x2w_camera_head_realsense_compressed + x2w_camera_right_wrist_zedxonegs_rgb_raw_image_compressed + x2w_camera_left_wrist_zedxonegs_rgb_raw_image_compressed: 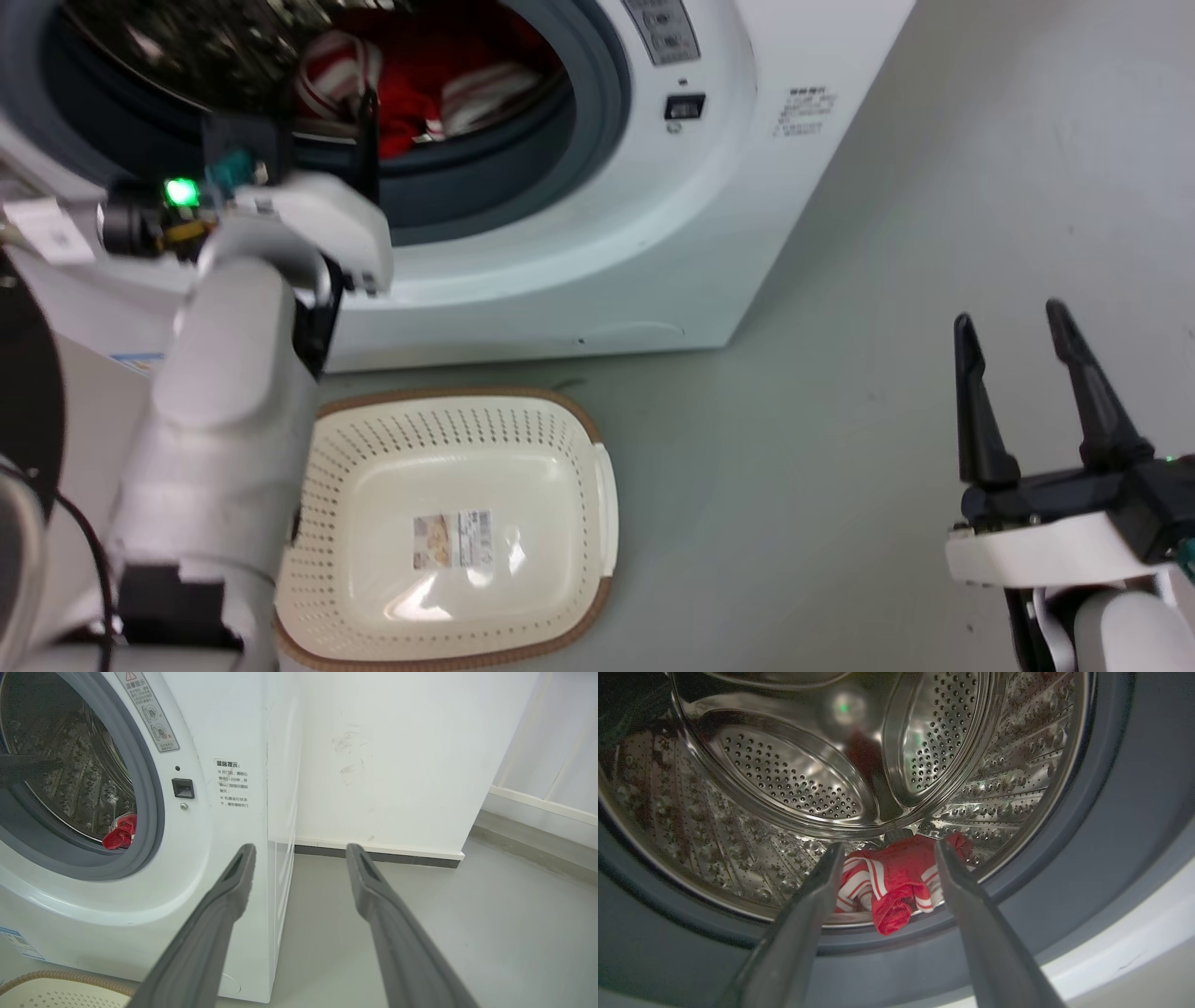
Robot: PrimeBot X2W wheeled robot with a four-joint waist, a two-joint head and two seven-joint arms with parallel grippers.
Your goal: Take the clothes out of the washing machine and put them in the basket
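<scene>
Room setting: smooth grey floor meets a scuffed white painted wall; a dark grey skirting strip runs along the junction, under even light.

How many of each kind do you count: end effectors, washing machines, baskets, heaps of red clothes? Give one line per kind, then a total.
End effectors: 2 (left end effector, right end effector, both open)
Washing machine: 1
Basket: 1
Heap of red clothes: 1, in the drum
Total: 5

Bright room; washing machine interior dim, glinting.
</scene>
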